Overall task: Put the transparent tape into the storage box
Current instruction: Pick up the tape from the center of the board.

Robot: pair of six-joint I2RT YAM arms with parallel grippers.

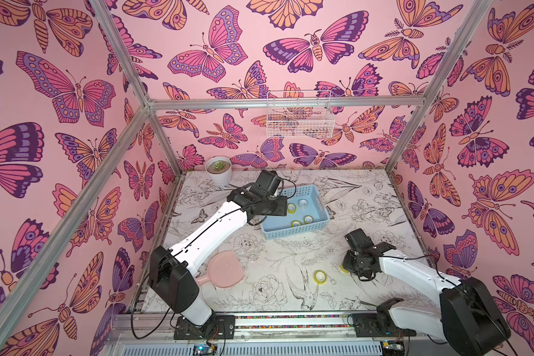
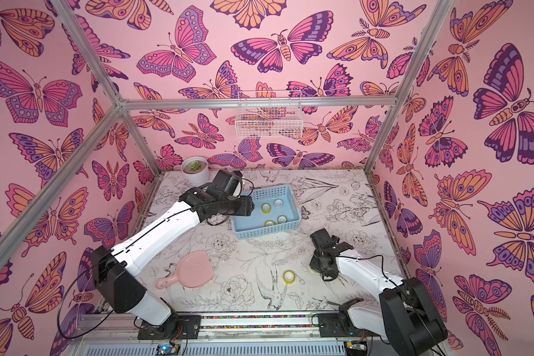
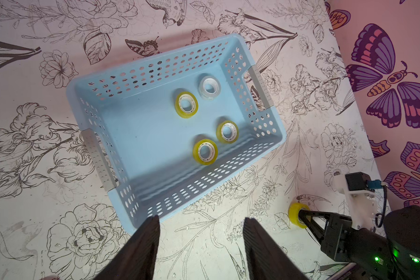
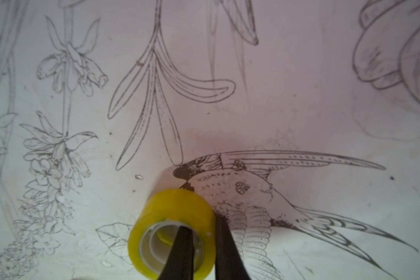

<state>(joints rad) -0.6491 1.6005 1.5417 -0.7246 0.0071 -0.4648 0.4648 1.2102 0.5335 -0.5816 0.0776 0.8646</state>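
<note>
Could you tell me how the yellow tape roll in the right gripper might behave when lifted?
The yellow tape roll, a small hollow ring, probably lifts stiff and light. The right gripper pinches only its glossy wall, so it may swivel. Released on edge, it could roll.

The blue storage box [image 3: 143,135] holds three yellow tape rolls [image 3: 186,105] and one colourless roll [image 3: 209,87], all flat. Outside it are one flat yellow roll [image 1: 320,276] and one roll in the right gripper.

Pink hand mirror [image 1: 225,269] on floral table [image 1: 367,197]; potted succulent [image 1: 218,171]; white wire basket [image 1: 299,120] above
</note>
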